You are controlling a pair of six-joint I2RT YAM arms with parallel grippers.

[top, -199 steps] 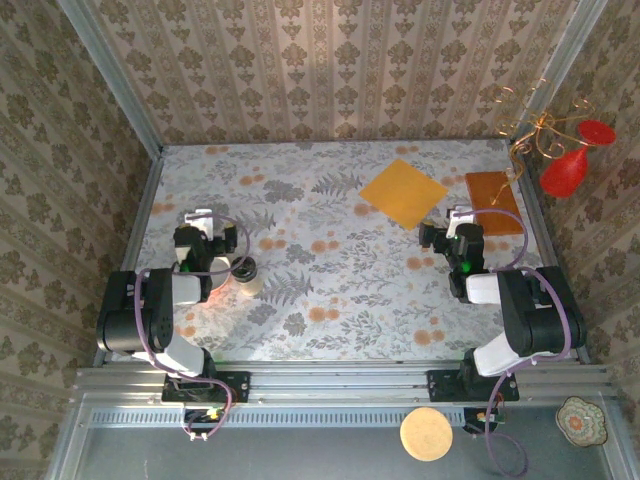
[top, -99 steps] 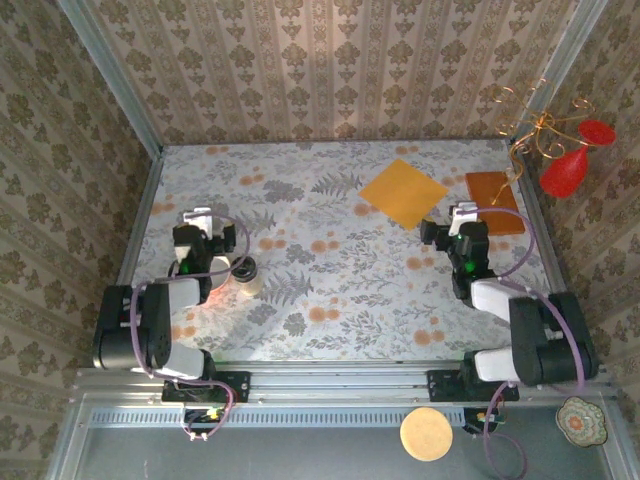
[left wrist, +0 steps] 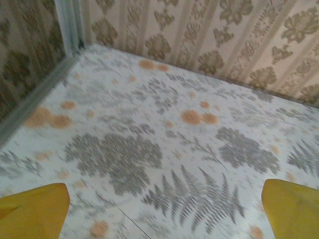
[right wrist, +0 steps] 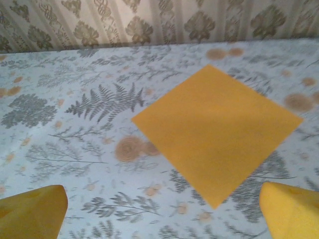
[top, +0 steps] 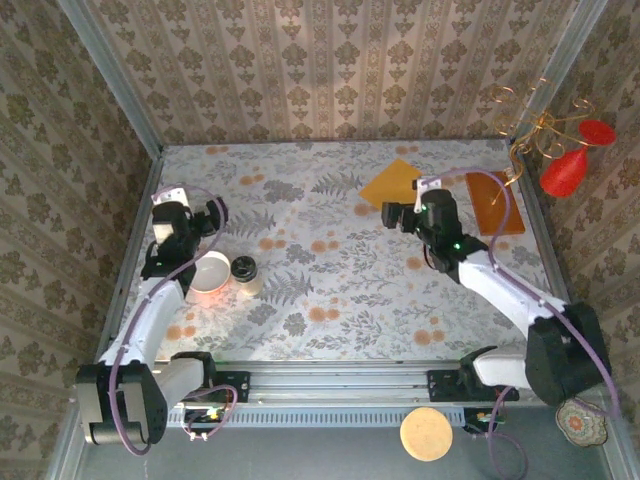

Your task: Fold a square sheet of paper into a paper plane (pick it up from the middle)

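The square sheet of paper (right wrist: 217,132) lies flat just ahead of the right gripper (right wrist: 160,214), spread wide and empty

Left pincer (left wrist: 162,211) spread wide, right pincer (right wrist: 162,209) likewise, both arms outstretched

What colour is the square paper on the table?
The square sheet of paper is plain bright orange-yellow, best seen in the right wrist view.
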